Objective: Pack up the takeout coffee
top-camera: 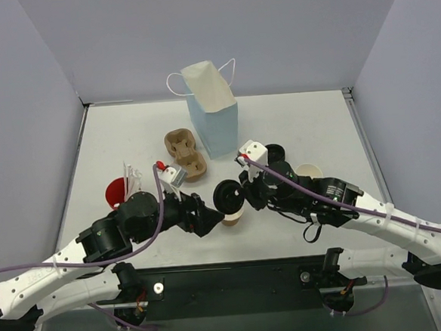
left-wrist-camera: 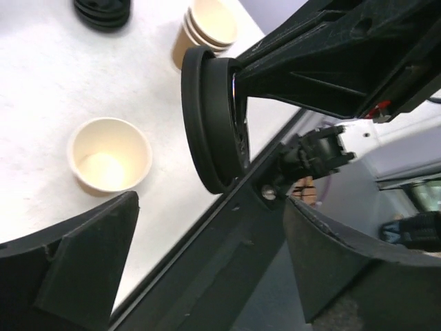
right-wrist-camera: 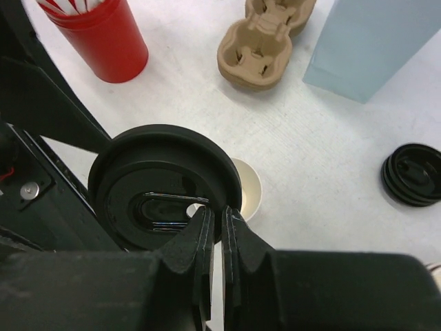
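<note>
White counter (top-camera: pixel 301 122): apparent lidding step, right jaws pinched on lid (right-wrist-camera: pixel 165 183) over open cup (right-wrist-camera: pixel 249 193), left jaws wide, empty; next, lid levelled and pressed onto rim.

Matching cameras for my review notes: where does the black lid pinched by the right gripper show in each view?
Top external: black lid near the picture's centre, tilted.
Left wrist: black lid upper middle, seen edge-on.
Right wrist: black lid left of centre, seen face-on.
Shared landmark: stack of spare lids on the table.
</note>
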### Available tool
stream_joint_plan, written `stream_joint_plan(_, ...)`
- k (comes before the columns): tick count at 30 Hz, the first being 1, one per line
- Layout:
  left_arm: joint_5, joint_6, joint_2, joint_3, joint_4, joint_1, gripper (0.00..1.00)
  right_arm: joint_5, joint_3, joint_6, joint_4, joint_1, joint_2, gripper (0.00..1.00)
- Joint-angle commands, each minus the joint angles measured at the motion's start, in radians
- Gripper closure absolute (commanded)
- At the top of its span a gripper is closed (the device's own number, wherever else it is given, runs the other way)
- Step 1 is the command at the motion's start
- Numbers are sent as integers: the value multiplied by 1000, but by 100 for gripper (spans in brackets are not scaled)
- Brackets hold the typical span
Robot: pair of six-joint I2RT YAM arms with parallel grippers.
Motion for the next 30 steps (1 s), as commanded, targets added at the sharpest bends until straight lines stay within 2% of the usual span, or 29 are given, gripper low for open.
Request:
stream_joint_plan(1, -133, 134, -66, 79, -96, 6, 3, 61, 123, 85, -182, -32, 103, 100)
stream_joint_plan(5, -245, 149, -156, 72, -125, 9, 3, 17, 238, 160, -325, -99, 203, 100)
stream_joint_plan(10, -365, 138, -227, 105, -217, 9, 3, -40, 244, 232, -370, -130, 307, 100)
stream_joint_plan(20, -359, 148, -279, 102, -321, 7, 3, -34, 301, 289, -436, -128, 504, 100)
stream_joint_plan(30, -345, 121, -322, 50, -332, 9, 4, 26, 369, 289, -488, -133, 654, 100)
